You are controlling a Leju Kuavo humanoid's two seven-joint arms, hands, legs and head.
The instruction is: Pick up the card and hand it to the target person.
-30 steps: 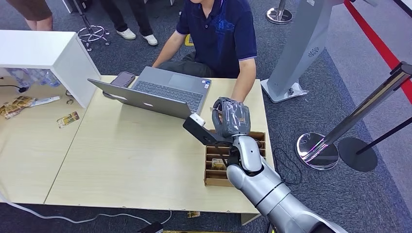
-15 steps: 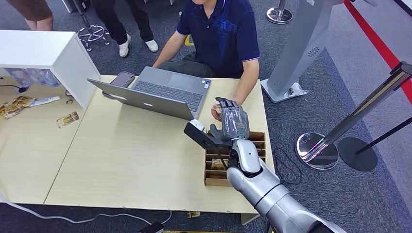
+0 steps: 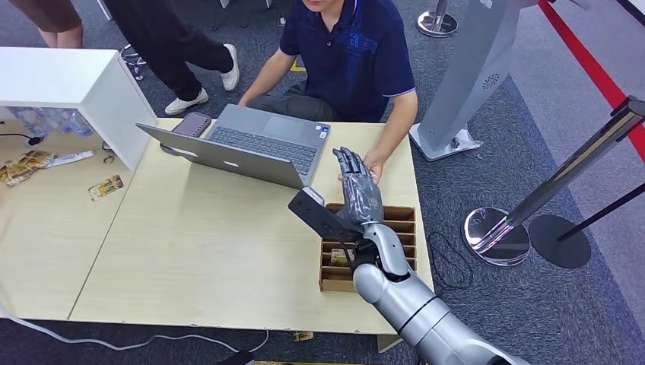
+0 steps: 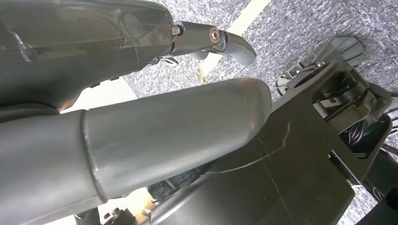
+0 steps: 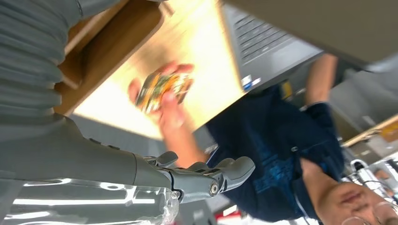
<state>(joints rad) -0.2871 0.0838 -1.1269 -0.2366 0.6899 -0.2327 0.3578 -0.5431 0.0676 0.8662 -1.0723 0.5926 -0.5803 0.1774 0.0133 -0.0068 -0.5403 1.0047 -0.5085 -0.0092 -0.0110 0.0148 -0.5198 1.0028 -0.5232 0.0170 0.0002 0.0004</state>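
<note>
Readable text: none in any view.
Laptop [image 3: 251,144]: small sticker at the keyboard's right corner, centre of the head frame, too small to read.
Card [image 5: 162,89]: colourful print, blurred, in the person's hand [image 5: 166,105]; no words legible.

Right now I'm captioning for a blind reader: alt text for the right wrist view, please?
A person's hand holds a colourful card over a light wooden table, while the robot's right hand is stretched out empty beside it. A laptop sits on the table.

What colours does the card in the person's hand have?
The card looks mottled green, orange and yellow, though blurred; the right wrist view shows it best.
</note>
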